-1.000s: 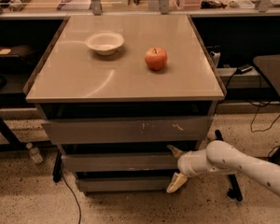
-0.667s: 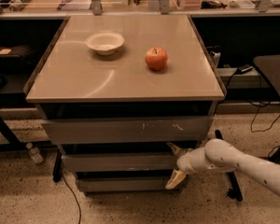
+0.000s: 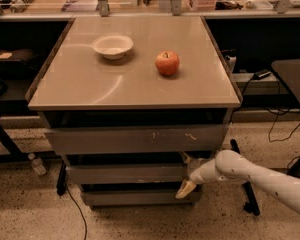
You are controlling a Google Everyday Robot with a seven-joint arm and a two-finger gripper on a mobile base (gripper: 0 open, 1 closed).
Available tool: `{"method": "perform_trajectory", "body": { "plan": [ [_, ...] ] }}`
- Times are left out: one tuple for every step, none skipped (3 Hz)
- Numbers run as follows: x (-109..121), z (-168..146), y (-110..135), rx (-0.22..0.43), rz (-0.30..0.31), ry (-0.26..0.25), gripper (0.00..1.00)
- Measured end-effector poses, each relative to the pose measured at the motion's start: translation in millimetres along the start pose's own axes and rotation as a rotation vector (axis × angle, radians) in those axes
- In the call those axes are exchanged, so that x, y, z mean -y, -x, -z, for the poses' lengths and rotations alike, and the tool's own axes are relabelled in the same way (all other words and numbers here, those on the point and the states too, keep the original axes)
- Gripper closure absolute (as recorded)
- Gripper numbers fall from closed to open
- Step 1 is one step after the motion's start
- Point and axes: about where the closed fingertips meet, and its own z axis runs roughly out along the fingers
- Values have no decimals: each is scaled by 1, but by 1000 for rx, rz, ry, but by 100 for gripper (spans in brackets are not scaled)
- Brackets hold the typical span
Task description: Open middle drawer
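The middle drawer (image 3: 125, 174) is a plain grey flat front, second of three under the table top, and it sits pushed in. My gripper (image 3: 185, 173) is at the right end of that front, on a white arm coming in from the lower right. One fingertip (image 3: 184, 157) shows above the front's top edge and the other fingertip (image 3: 183, 189) below its bottom edge. The fingers are spread apart, straddling the front.
A wider scratched top drawer (image 3: 135, 139) sits above and a narrower bottom drawer (image 3: 135, 197) below. On the table top (image 3: 80, 84) stand a white bowl (image 3: 112, 46) and a red apple (image 3: 167, 63). A dark table (image 3: 295, 79) stands to the right, with cables on the floor.
My gripper has edged slightly left and down along the middle drawer's right end. The drawers have not moved.
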Motion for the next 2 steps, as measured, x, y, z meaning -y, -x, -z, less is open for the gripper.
{"method": "perform_trajectory", "body": {
  "plan": [
    [0, 0, 0, 0, 0, 0, 19],
    [0, 0, 0, 0, 0, 0, 41]
  ]
}}
